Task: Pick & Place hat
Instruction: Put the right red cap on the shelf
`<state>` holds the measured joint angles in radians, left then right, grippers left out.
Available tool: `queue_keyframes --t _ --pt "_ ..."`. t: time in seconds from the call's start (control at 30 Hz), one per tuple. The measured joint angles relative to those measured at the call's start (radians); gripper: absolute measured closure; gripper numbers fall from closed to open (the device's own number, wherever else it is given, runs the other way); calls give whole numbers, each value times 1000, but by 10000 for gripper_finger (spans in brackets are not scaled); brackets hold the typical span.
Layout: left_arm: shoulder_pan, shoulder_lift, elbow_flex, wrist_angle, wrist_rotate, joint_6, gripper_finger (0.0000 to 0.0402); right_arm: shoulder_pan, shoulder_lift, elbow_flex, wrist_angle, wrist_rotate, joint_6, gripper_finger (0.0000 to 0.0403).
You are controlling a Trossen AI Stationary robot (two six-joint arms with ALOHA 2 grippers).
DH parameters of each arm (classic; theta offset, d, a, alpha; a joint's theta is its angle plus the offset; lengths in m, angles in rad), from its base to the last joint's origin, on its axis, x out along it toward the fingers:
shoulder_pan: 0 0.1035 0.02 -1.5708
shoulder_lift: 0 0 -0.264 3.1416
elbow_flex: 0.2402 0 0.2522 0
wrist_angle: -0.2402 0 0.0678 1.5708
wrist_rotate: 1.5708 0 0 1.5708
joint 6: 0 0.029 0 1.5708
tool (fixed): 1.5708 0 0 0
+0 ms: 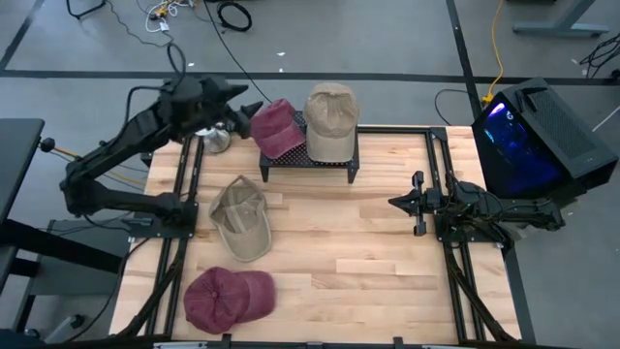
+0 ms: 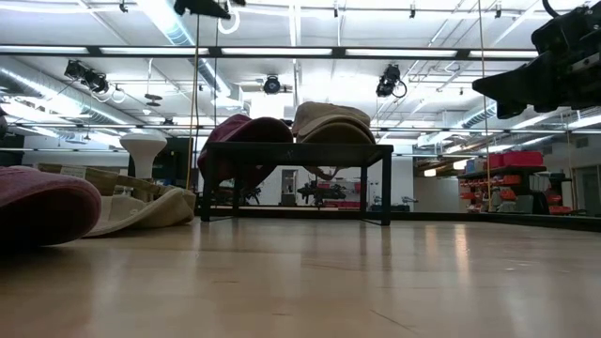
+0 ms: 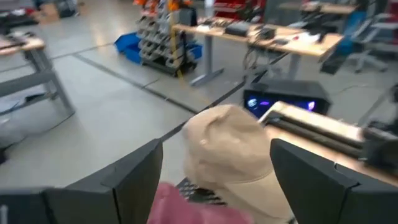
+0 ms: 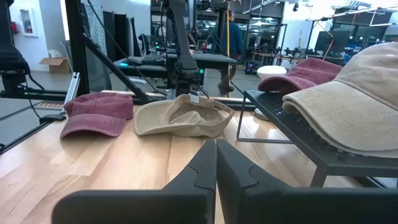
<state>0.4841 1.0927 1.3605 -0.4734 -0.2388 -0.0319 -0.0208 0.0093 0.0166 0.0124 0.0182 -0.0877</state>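
Note:
A black mesh rack stands at the table's far middle. A maroon hat and a tan hat lie on it. On the table lie a second tan hat, turned upside down, and a second maroon hat near the front left. My left gripper hovers open just left of the rack's maroon hat. In its wrist view both rack hats show between the spread fingers. My right gripper waits shut over the table's right side, pointing left.
A white round object stands at the far left, under my left arm. A black computer case with blue light sits beyond the table's right edge. Bare wood lies between the loose hats and my right arm.

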Motion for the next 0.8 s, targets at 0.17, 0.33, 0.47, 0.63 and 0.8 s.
queue_keyframes --t 0.17,0.33,0.47,0.63,0.8 --pt "87 54 0 -15 48 7 97 0 0 0 0 0 0 392" --pt "153 103 0 -26 69 29 97 0 0 0 0 0 0 392" --pt "198 136 0 -51 98 77 97 0 0 0 0 0 0 392" --pt "249 171 -1 -60 171 119 97 0 0 0 0 0 0 392" --pt "291 202 -1 -76 178 152 97 0 0 0 0 0 0 392"
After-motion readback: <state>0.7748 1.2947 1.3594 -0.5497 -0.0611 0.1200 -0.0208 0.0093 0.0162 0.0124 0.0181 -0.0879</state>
